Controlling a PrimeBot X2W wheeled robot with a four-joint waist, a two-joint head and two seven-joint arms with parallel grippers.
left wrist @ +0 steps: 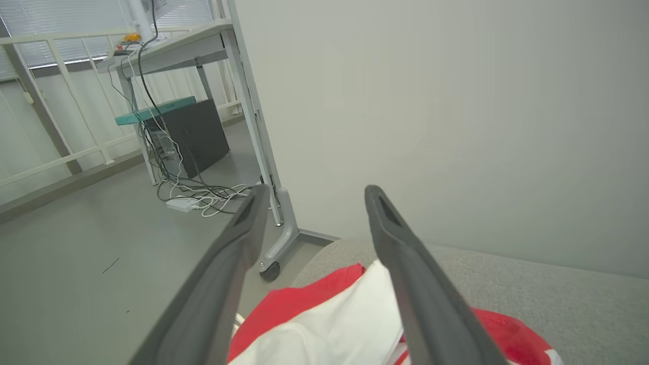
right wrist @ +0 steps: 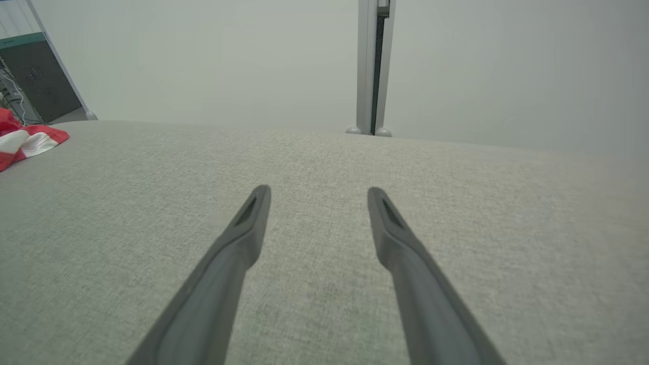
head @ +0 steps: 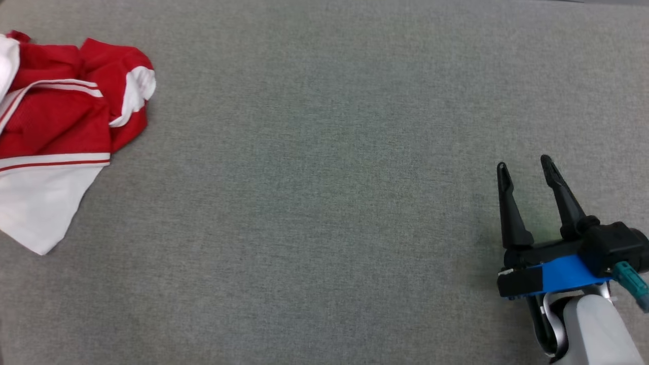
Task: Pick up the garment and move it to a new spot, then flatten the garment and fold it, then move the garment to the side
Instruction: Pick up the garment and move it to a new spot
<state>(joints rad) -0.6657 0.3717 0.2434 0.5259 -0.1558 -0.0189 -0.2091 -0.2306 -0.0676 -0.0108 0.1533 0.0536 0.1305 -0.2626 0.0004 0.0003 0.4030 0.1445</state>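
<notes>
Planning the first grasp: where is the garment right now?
The garment lies crumpled at the head view's far left on the grey surface, well away from the right gripper at lower right; the left gripper hovers over it.

Surface: grey fabric-covered table [head: 324, 213].
On it: one crumpled red-and-white garment [head: 61, 121], lying near the table's left edge.

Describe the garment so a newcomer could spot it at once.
Start from the grey fabric-covered table. At its left edge lies the crumpled garment. It is bright red with white panels and striped trim, unlike the plain grey around it.
</notes>
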